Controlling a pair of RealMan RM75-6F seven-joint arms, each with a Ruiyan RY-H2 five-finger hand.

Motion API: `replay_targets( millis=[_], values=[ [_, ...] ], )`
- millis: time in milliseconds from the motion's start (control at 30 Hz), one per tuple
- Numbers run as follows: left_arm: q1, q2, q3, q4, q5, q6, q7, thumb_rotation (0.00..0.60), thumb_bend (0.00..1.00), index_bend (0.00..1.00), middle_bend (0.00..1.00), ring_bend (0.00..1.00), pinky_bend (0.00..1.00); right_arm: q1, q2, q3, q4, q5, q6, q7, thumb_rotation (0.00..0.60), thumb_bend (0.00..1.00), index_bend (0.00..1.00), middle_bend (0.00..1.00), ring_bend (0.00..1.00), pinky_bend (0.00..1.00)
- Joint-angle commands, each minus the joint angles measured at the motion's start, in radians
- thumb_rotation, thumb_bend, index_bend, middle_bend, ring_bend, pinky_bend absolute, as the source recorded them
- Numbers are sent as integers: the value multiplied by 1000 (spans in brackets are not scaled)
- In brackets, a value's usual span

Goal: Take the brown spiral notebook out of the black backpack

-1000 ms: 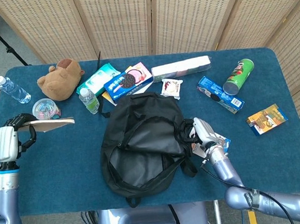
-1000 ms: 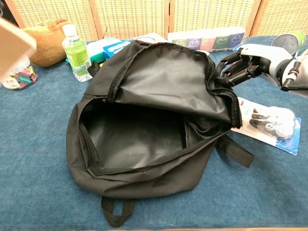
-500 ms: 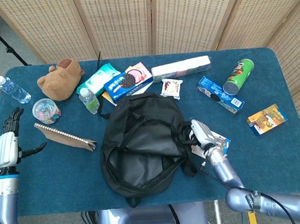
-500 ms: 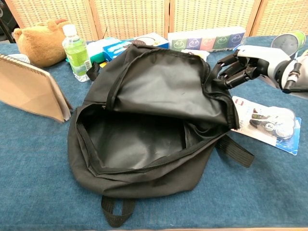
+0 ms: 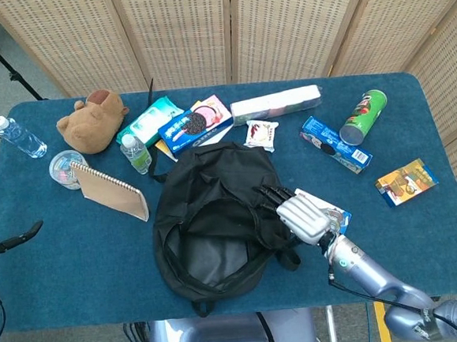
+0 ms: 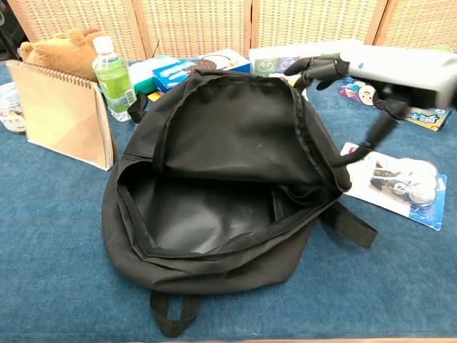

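Note:
The black backpack (image 5: pixel 217 227) lies in the middle of the table with its mouth open and nothing showing inside (image 6: pixel 207 207). The brown spiral notebook (image 5: pixel 111 190) is out of it and stands tilted on the cloth to the bag's left, spiral edge up (image 6: pixel 64 118). My left hand (image 5: pixel 4 240) is at the far left edge, well away from the notebook, fingers apart and holding nothing. My right hand (image 5: pixel 299 213) hovers over the bag's right side with fingers stretched out (image 6: pixel 371 71); its thumb reaches down toward the flap's rim.
Behind the bag lie a plush toy (image 5: pixel 94 120), a small green bottle (image 5: pixel 135 154), a cookie box (image 5: pixel 193 126) and a tissue pack (image 5: pixel 275 103). A chips can (image 5: pixel 363 117) and boxes sit at right. A blister pack (image 6: pixel 400 182) lies under my right arm.
My left hand let go of the notebook, which dropped to the table and now stands there; the hand drew back left. My right hand released the bag's flap, rose and spread its fingers.

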Motion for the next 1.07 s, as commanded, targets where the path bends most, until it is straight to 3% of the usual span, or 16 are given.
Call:
replay_targets(
  millis=[33,233,333,433,467,533,1067],
  values=[
    [15,0,3,-6,-17,7,7,600,98,0,0,0,45,-7,127,-124,138,-321,160,33,600,0,268,45,0,118],
    [52,-12,15,-3,-38,34,36,600,108,0,0,0,45,-45,176,-156,307,-407,308,20,600,0,266,43,0,118],
    [77,-19,23,-8,-50,60,65,600,132,0,0,0,45,-90,174,-157,399,-381,368,4,600,0,230,15,0,114],
    [102,-27,30,-20,-54,89,89,600,150,0,0,0,45,-178,142,-136,472,-277,430,-31,600,0,213,0,0,89],
    [115,-31,41,-24,-52,98,102,600,152,0,0,0,45,-246,125,-121,472,-177,454,-12,600,0,213,0,0,77],
    [128,-38,55,-30,-39,112,126,600,156,0,0,0,45,-321,103,-112,444,-91,494,-5,600,0,213,0,0,63],
    [155,-48,73,-28,-32,104,196,600,176,0,0,0,45,-476,65,-109,344,59,555,83,600,0,213,0,0,1]
  ],
)
